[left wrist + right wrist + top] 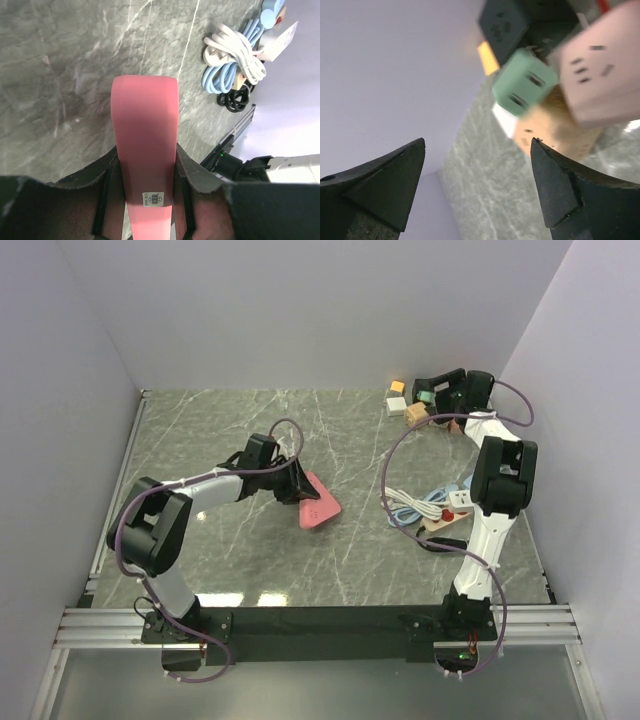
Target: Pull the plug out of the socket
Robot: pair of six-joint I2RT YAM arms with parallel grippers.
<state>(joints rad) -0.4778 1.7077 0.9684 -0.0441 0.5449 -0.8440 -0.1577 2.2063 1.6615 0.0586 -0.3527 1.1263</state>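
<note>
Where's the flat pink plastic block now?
Top view: the flat pink plastic block is central over the grey table, clamped in the left gripper, coiled white and blue cables to its right.

Coiled cables (408,505) and a socket strip (458,500) are laid at the right side of a grey marbled table (220,430). Small coloured blocks (408,408) are clustered in its far right corner.

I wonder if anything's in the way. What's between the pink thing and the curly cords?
Nothing, just bare table between the pink thing and the coiled cords. The top view shows it best.
</note>
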